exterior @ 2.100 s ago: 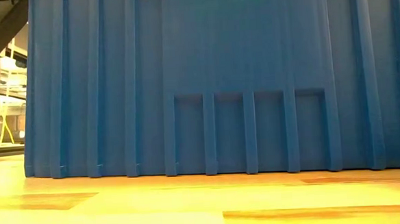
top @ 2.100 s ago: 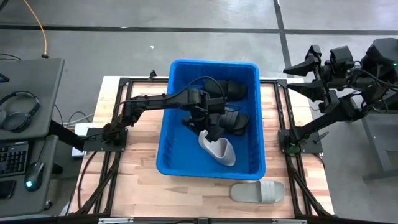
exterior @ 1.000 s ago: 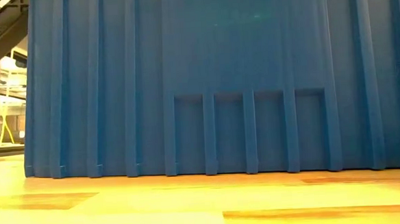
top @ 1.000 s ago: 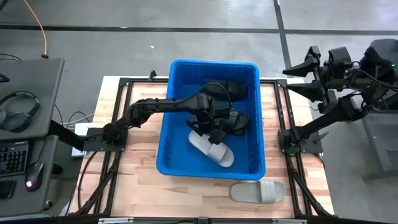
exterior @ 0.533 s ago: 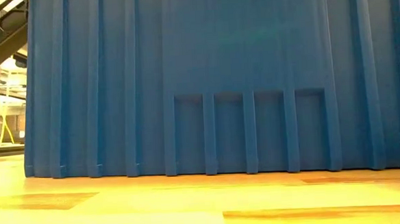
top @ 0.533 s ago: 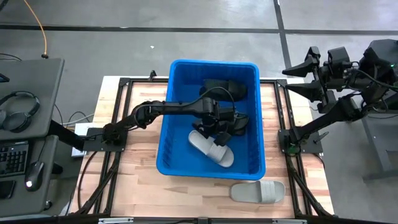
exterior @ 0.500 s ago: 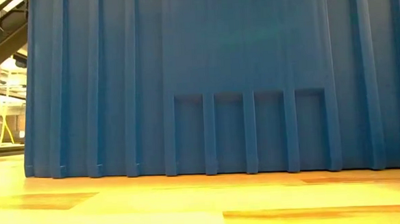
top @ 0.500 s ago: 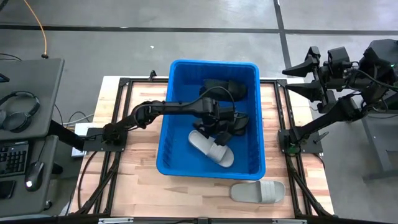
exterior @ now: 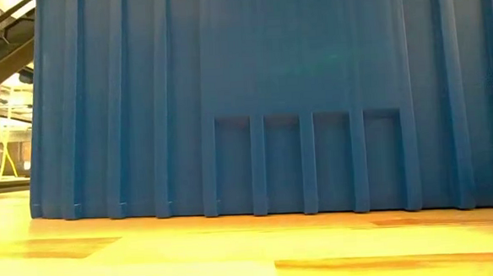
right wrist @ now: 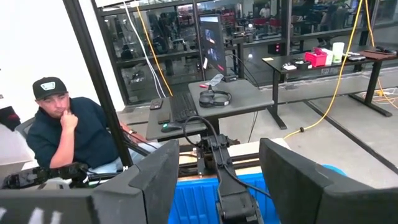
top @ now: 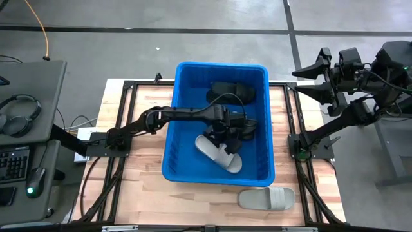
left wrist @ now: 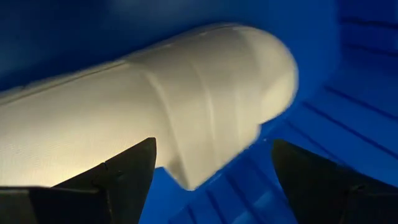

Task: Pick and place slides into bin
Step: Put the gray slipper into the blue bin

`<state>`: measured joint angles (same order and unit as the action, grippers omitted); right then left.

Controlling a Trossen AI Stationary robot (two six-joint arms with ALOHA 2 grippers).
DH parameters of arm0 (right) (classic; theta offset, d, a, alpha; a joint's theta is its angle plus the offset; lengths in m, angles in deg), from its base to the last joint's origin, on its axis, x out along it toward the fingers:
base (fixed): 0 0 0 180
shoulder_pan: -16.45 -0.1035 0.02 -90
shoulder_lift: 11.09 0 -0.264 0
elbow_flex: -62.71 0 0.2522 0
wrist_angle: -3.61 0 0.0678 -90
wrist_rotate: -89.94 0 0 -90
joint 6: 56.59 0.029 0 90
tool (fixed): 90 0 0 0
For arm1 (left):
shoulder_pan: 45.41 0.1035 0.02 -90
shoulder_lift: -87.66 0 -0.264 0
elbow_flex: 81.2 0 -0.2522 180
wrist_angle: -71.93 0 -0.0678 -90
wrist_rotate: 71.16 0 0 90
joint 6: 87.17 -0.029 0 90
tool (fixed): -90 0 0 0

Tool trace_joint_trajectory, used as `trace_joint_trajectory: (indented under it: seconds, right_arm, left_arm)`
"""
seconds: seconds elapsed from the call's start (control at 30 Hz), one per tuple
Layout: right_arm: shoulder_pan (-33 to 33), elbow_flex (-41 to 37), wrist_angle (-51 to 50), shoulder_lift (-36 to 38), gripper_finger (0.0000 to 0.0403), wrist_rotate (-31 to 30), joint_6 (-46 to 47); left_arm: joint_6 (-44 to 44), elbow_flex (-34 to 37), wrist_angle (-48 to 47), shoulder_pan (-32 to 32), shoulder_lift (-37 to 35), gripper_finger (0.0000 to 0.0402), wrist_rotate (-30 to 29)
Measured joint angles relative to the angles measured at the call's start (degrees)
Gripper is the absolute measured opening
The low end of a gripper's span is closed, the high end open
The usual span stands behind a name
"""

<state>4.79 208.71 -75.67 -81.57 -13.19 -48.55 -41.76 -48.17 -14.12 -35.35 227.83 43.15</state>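
The blue bin (top: 171, 132) stands mid-table and fills the low view (exterior: 312, 92). On its floor a white slide (top: 219, 154) lies flat, beside two black slides (top: 230, 92) (top: 248, 125). My left gripper (top: 226, 143) reaches down into the bin, open, close over the white slide (left wrist: 155, 118). Its fingers (left wrist: 124, 180) straddle the slide's long edge, and no touch shows. A second light grey slide (top: 267, 198) rests sole-down on the table in front of the bin. My right gripper (top: 297, 80) hangs open, raised beyond the table's right edge.
Bare wood (top: 141, 167) lies left of the bin and along the near edge. A desk with headphones (top: 22, 109) and a keyboard stands off the table's left side. In the right wrist view a seated person (right wrist: 62, 134) is beyond the table.
My left gripper has sunk deeper into the bin and moved a little toward the table's right and near edges, closer over the white slide, its fingers staying open. The white slide has turned and shifted a little.
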Motion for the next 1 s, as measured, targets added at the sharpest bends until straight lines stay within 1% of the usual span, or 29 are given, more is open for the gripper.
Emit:
trace_joint_trajectory:
  seconds: [0.3,0.47,0.57,0.67,0.77,1.0]
  right_arm:
    - [0.00,0.00,0.00,-0.02,0.0210,-0.39,0.05]
    - [0.00,0.00,0.00,-0.02,0.0210,-0.39,0.04]
    - [0.00,0.00,0.00,-0.02,0.0210,-0.39,-0.06]
    - [0.00,0.00,0.00,-0.02,0.0210,-0.42,-0.09]
    - [0.00,0.00,0.00,-0.02,0.0210,-0.42,-0.08]
    - [0.00,0.00,0.00,-0.02,0.0210,-0.43,-0.02]
  left_arm:
    - [0.57,-0.08,3.63,-1.33,1.95,0.0304,4.85]
    - [1.34,-0.06,6.38,-1.99,1.98,0.0303,3.51]
    - [1.61,-0.08,7.14,-1.84,1.95,0.0289,3.78]
    - [3.09,-0.06,6.67,-1.80,1.95,0.0258,4.33]
    - [3.84,-0.06,6.80,-1.82,1.95,0.0212,4.06]
    - [6.12,-0.06,6.84,-1.83,1.95,0.0073,3.49]
